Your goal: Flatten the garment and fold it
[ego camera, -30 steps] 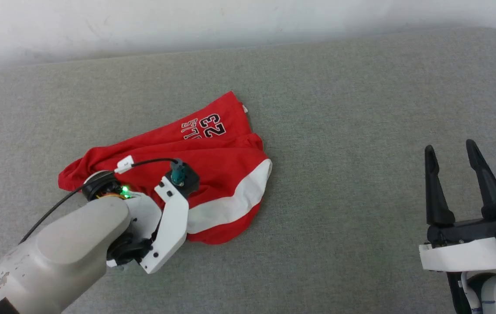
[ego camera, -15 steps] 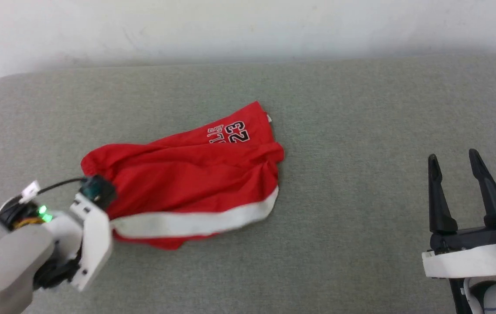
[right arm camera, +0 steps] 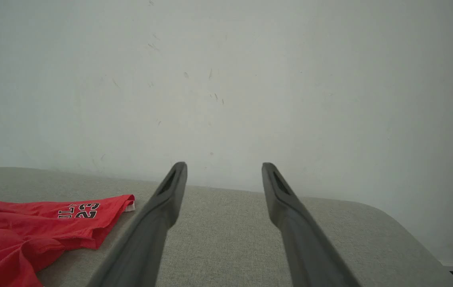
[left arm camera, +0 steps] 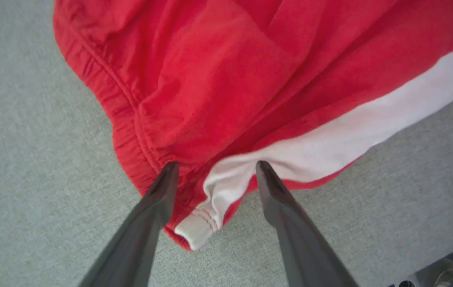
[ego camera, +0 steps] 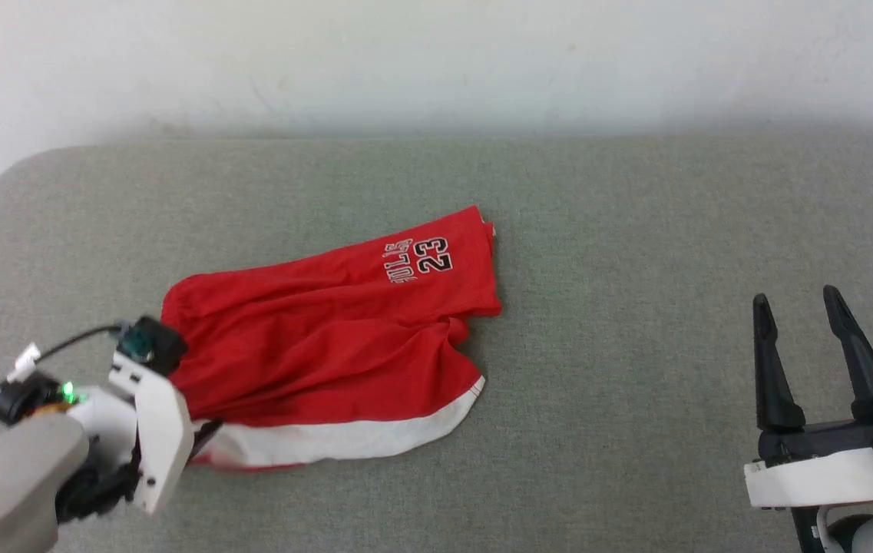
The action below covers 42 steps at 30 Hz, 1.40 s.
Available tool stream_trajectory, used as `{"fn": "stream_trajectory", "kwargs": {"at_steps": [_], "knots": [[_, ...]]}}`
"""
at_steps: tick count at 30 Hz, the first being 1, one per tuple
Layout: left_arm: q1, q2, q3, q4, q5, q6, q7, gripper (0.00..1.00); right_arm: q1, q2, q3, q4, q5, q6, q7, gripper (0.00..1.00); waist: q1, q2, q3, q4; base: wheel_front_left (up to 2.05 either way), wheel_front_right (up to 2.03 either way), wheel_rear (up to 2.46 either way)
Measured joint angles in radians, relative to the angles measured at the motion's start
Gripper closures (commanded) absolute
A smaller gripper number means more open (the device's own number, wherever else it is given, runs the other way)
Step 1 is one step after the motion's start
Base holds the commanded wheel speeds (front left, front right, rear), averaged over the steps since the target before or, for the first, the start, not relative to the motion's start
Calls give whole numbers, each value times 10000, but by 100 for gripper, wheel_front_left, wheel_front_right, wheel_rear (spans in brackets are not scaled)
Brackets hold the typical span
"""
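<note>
A pale wall (ego camera: pixel 436 61) backs a broad grey padded surface (ego camera: pixel 636 230). On it the garment (ego camera: pixel 313 346) lies rumpled left of centre, one layer thrown over another and ridged with creases. It looks thin, soft and light. It should slide easily over the cloth-covered surface, sag wherever it is lifted and bunch rather than hold a line, so it wants taking by edges and corners, not the middle. The left tool (left arm camera: pixel 216 164) stands wide at the garment's near-left corner, fingers straddling the spot where the gathered waistband (left arm camera: pixel 130 147) meets the white hem band (ego camera: pixel 344 438), clamped on nothing. The right tool (ego camera: pixel 794 295), also wide and empty, hovers well apart at the lower right, with only grey cloth between it and the garment. The firmer seams at that corner, or the far corner by the "23" print (ego camera: pixel 436 255), seem the best holds. The likely trouble is pinching two layers together.
</note>
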Motion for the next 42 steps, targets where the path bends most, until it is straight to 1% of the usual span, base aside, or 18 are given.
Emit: {"fn": "stream_trajectory", "kwargs": {"at_steps": [3,8,10,13,19,21,27,32,36,38,42], "knots": [[-470,234,234,-815,61,4,-21,0,35,0,-8,6,0,0,0,0,0,0,-171,78,0,0,0],[-1415,869,500,-2196,527,169,286,0,35,2,38,-13,0,0,0,0,-1,0,-350,89,0,0,0],[-1670,884,577,-2625,556,176,403,0,35,2,27,-25,0,0,0,0,0,0,-341,31,0,0,0],[-1876,533,537,-3106,543,148,688,0,40,2,42,-25,2,0,0,0,0,1,-279,-60,0,0,0],[-2015,-594,-77,-3185,508,-376,1383,0,11,2,119,-29,15,0,0,0,1,1,-84,-363,0,0,0],[-2023,-924,-236,-3135,462,-491,1499,0,-24,2,121,-35,17,0,0,0,1,1,7,-490,0,0,0],[-2274,-1864,-596,-2694,759,-646,1753,0,-352,0,109,-88,35,0,0,0,1,1,479,-796,0,0,0],[-2382,-2671,-819,-1929,788,-721,2259,0,-765,2,249,-134,100,2,0,0,2,1,991,-1066,0,0,0],[-2388,-2941,-913,-1406,1149,-731,3001,0,-1107,0,345,-144,198,0,-2,0,2,1,1413,-1359,0,0,0],[-2390,-2964,-859,-1289,1662,-736,3405,0,-1249,2,397,-138,245,0,0,0,2,1,1611,-1534,0,0,0],[-2430,-2978,-675,-1220,1850,-846,3963,0,-1373,0,401,-119,374,0,0,0,-2,1,1979,-1896,0,0,0]]}}
